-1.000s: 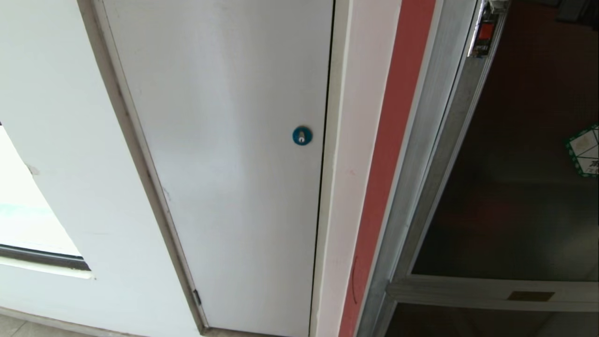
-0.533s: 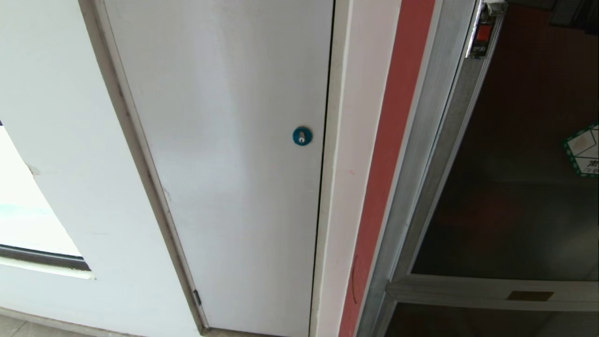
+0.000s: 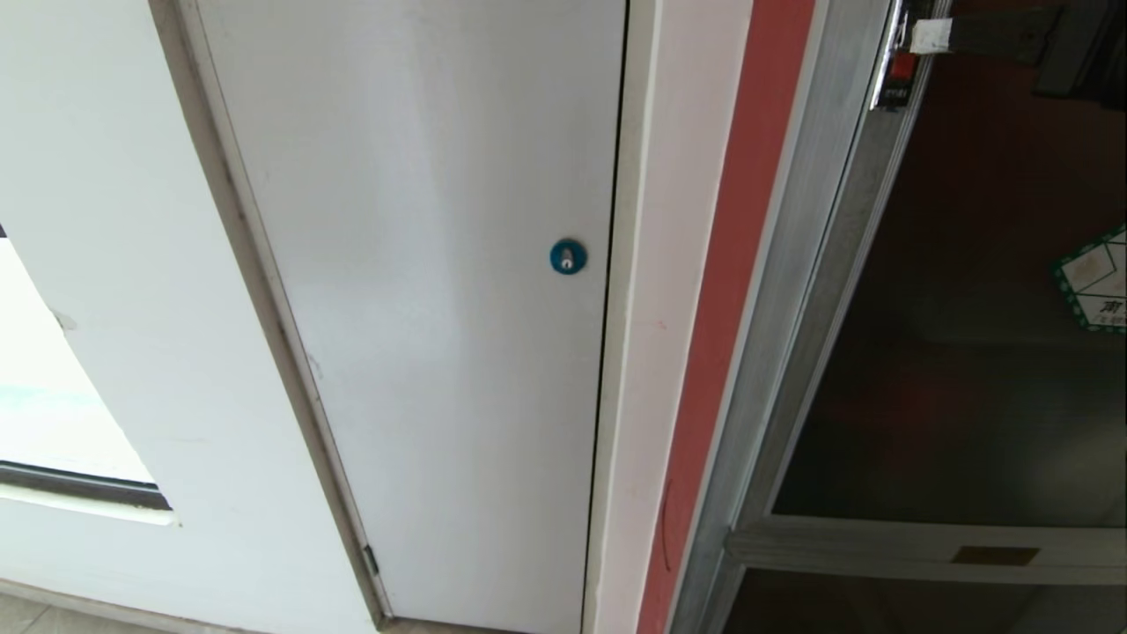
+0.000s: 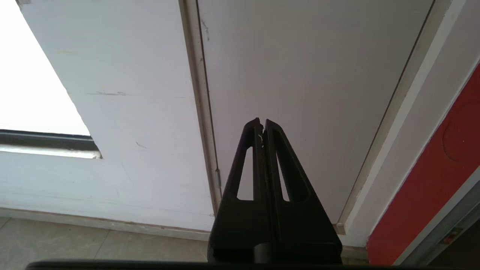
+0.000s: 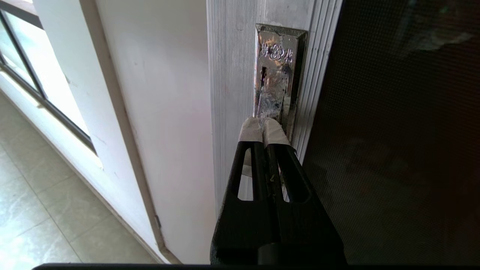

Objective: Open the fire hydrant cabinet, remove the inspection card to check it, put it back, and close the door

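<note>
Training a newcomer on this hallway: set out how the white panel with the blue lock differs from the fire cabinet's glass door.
The white panel is plain, opaque and pale; the door is dark tinted glass in a silver metal frame.
The panel carries a small blue round lock; the door carries a silver latch and a green-bordered sticker.
The right pincer, shut, is at the door's latch; the left pincer, also shut, merely points toward the panel.
Both stand upright, side by side.
</note>
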